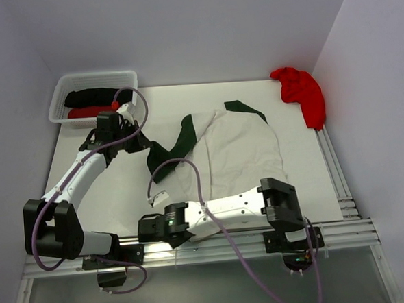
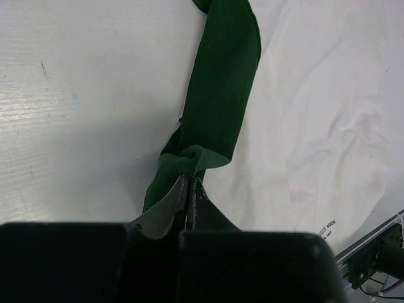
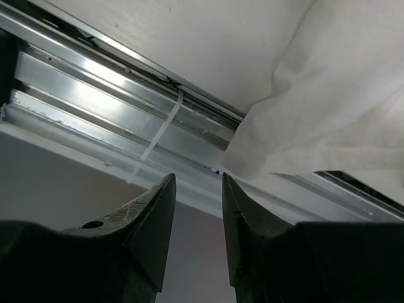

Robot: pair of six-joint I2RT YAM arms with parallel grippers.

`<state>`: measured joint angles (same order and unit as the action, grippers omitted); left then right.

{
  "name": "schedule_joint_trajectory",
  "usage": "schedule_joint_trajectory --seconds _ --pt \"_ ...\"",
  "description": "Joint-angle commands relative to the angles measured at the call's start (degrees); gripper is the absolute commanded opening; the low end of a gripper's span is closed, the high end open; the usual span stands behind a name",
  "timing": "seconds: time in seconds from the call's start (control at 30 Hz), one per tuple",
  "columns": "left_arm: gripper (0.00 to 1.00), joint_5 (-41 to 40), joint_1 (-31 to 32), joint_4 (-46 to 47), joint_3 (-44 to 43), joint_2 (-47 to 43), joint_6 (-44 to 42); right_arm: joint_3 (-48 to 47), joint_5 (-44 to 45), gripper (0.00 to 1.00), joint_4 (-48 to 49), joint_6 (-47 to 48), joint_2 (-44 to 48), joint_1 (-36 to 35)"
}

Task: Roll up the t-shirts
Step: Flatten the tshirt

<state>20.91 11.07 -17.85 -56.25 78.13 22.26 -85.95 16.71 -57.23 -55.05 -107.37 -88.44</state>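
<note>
- I see a white table [image 1: 102, 199] in a pale-walled booth, with a metal rail [image 3: 95, 88] along its near edge.
- Nearest, my right claw [image 3: 197, 180] hangs over that rail, jaws apart and empty, just beside the shirt's hem.
- The white t-shirt [image 1: 247, 159] lies spread mid-table, and my left claw [image 2: 189, 182] is clenched on its green sleeve [image 2: 224, 82].
- I judge this to be straightening before the roll. Next, that sleeve needs folding inward.
- Farther back, a basket [image 1: 60, 91] holds a black shirt [image 1: 92, 96] and a red shirt [image 1: 83, 112]. A red t-shirt [image 1: 301, 94] lies far right. Neither blocks me.
</note>
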Motion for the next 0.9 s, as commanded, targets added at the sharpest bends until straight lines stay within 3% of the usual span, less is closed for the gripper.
schedule_joint_trajectory --seconds 0.0,0.43,0.87 --pt "0.0 0.1 -0.3 1.9 0.1 -2.0 0.3 -9.0 4.3 0.43 -8.9 -0.5 -4.7 -1.9" --pt "0.0 -0.8 -0.3 1.3 0.3 -2.6 0.3 -20.9 6.8 0.47 -24.1 -1.5 -17.1 -2.9" --pt "0.0 -0.5 -0.3 2.3 1.1 -3.2 0.5 -21.7 8.5 0.47 -25.5 -2.4 -18.2 -1.3"
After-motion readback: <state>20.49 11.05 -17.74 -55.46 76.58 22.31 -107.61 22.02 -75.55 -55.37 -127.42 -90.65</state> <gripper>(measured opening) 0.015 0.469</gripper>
